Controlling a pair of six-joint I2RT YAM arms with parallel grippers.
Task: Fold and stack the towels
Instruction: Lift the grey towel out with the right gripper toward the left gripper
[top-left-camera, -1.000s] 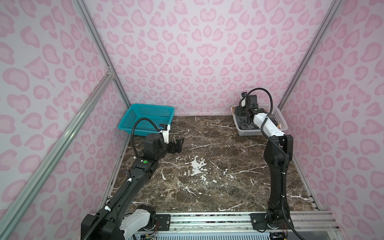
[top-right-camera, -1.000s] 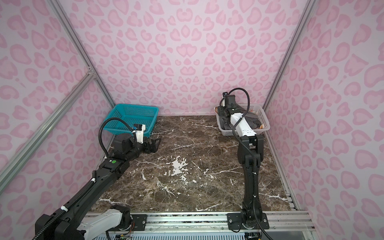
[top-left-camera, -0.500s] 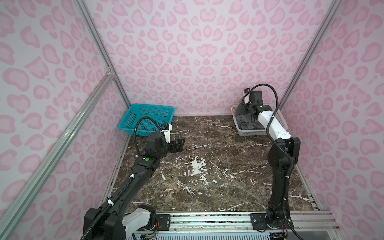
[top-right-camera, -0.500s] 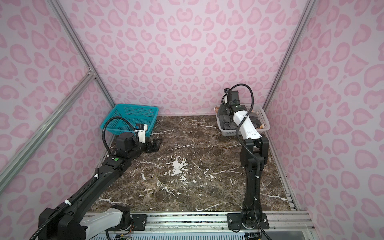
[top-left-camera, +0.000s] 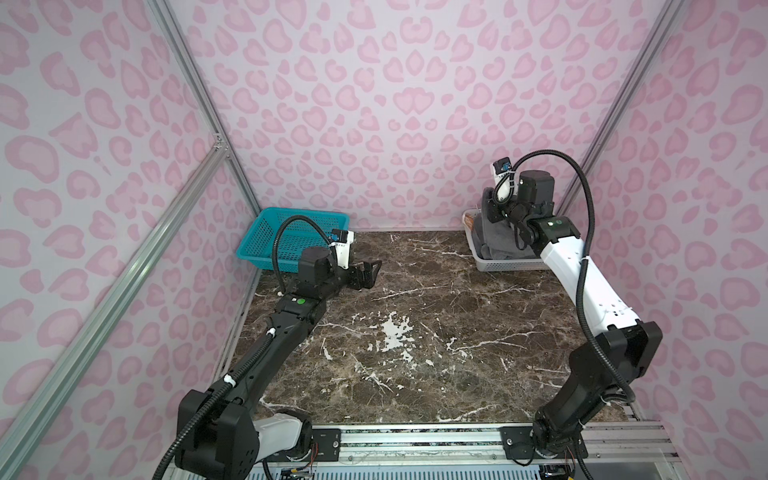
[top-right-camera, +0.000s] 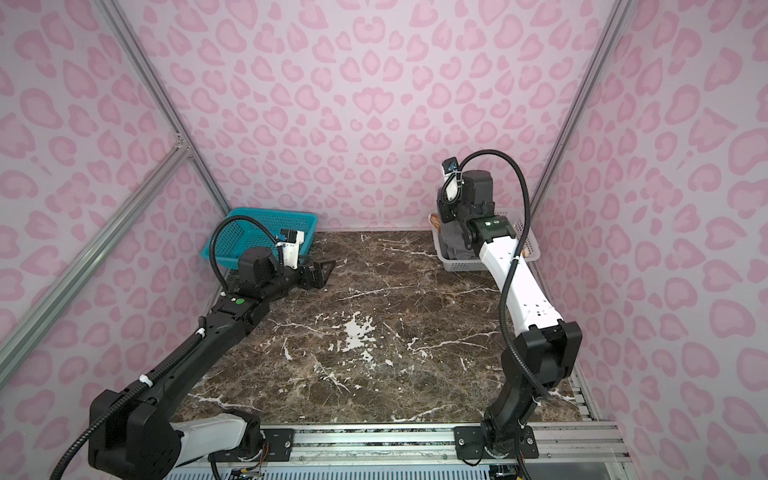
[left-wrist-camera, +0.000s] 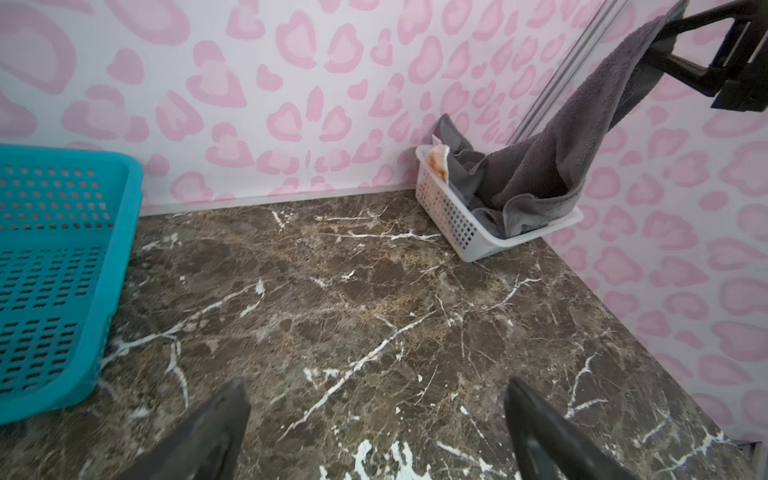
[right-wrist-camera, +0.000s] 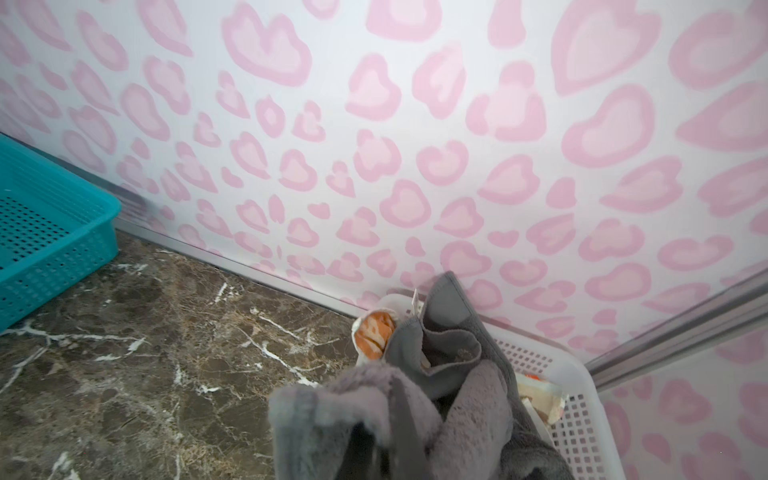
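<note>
On the marble tabletop (top-left-camera: 415, 332), bare across its middle, two containers stand against the back wall. A teal basket (top-left-camera: 257, 241), empty as far as can be seen, sits at the far left, and a smaller white basket (left-wrist-camera: 449, 216) sits in the far right corner.

Change over the last second: the right gripper (left-wrist-camera: 669, 29), previously low in the white basket with jaws apart, has closed on an upper edge of the dark grey towel (left-wrist-camera: 552, 166) and risen. The cloth now hangs from it in a slanting drape, while its lower part remains bunched in the white basket and lapped over the near rim.

Judged significance: extraction of the first towel has begun, and no folding or stacking is yet done.

The towel is thick looped terry with a flat woven border; no emblem is visible. The small orange towel (left-wrist-camera: 439, 164), marked with white, lies crumpled at the white basket's far end. The left gripper (top-left-camera: 372, 270) hovers near the teal basket, jaws spread wide, holding nothing.
</note>
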